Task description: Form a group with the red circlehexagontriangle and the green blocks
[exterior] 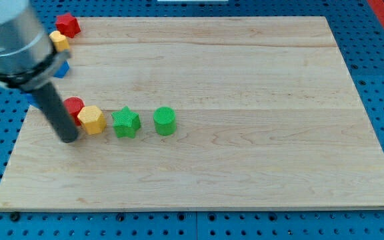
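Red circle (74, 106) is sitting at the tabletop's (245, 167) left, touching my tip (69, 139) (no gripper fitted, nothing held), probably for nudging rightward toward 2 green blocks: star (126, 123), cylinder (165, 121).

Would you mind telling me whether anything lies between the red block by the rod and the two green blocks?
Yes. The yellow hexagon sits directly between the red circle and the green star, touching the red one. The green cylinder lies further right. My tip is just left of the red and yellow pair.

Yellow hexagon (92, 120), yellow block (60, 41), blue block (62, 69), wooden board (245, 100).
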`<state>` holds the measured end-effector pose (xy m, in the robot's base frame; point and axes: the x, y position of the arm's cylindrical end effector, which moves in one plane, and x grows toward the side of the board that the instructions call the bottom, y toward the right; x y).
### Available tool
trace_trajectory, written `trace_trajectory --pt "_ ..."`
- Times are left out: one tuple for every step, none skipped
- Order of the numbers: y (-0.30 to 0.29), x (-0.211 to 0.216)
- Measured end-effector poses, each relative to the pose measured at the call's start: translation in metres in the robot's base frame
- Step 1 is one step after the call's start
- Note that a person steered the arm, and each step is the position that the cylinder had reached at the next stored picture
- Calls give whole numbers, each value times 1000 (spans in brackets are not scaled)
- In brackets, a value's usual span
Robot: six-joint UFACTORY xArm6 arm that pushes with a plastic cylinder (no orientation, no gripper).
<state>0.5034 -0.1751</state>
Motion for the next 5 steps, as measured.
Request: trace_trajectory --pt "131 0" --pt "226 -7" --pt "232 -26" --pt "170 -34" --pt "102 -36"
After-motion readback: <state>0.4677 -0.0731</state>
